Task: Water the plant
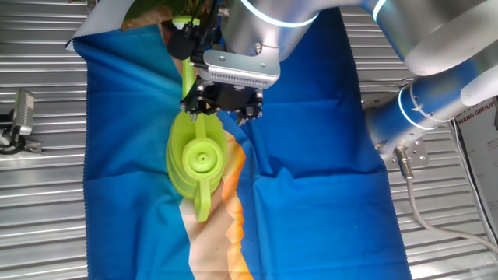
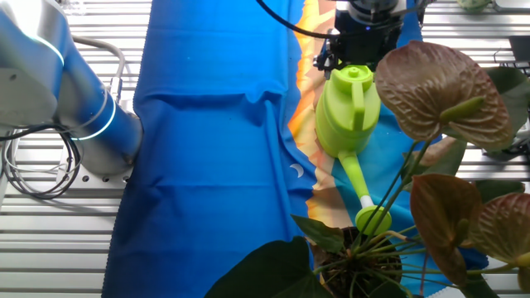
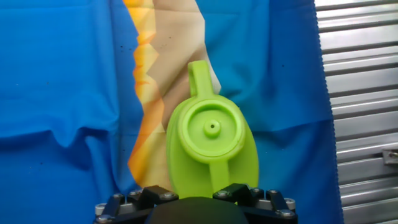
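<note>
A lime-green watering can (image 1: 198,159) stands on the blue cloth (image 1: 311,155), seen from above with its round lid up. Its handle (image 3: 199,78) points away from the plant. Its long spout (image 2: 358,178) reaches toward the plant (image 2: 439,91), a clump of big reddish-brown and green leaves at the cloth's end, and the spout head (image 2: 373,219) sits close to the stems. My gripper (image 1: 222,107) hangs just over the spout side of the can (image 2: 348,108), open, its fingers (image 1: 194,103) spread wide. In the hand view the can (image 3: 211,143) lies right ahead of the finger bases.
The cloth has an orange and beige strip (image 1: 222,233) under the can. The ribbed metal tabletop (image 1: 47,194) shows on both sides. The arm's base (image 2: 91,124) stands beside the cloth with cables (image 2: 33,174). A small metal fixture (image 1: 19,120) sits at the table's edge.
</note>
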